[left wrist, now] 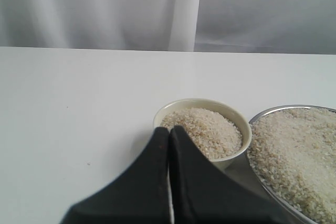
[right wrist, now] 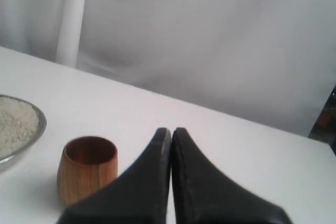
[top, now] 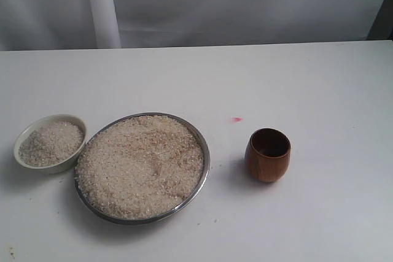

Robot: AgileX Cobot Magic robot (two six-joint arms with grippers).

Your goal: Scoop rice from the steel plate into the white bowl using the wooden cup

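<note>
White tabletop (top: pixel 319 90) held the wooden cup (right wrist: pixel 86 174) upright near the right gripper (right wrist: pixel 171 132) (jaws pressed together, empty).

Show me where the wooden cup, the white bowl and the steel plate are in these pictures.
wooden cup (top: pixel 268 164): exterior view, on its outer side wall.
white bowl (top: pixel 54 168): exterior view, on its near outer wall.
steel plate (top: pixel 207 161): exterior view, on its right-hand rim.

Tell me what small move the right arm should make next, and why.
Probably open the right claw and ease it toward the wooden cup: the claw is shut and empty, and the cup stands upright, unheld, beside the steel plate heaped with rice.
</note>
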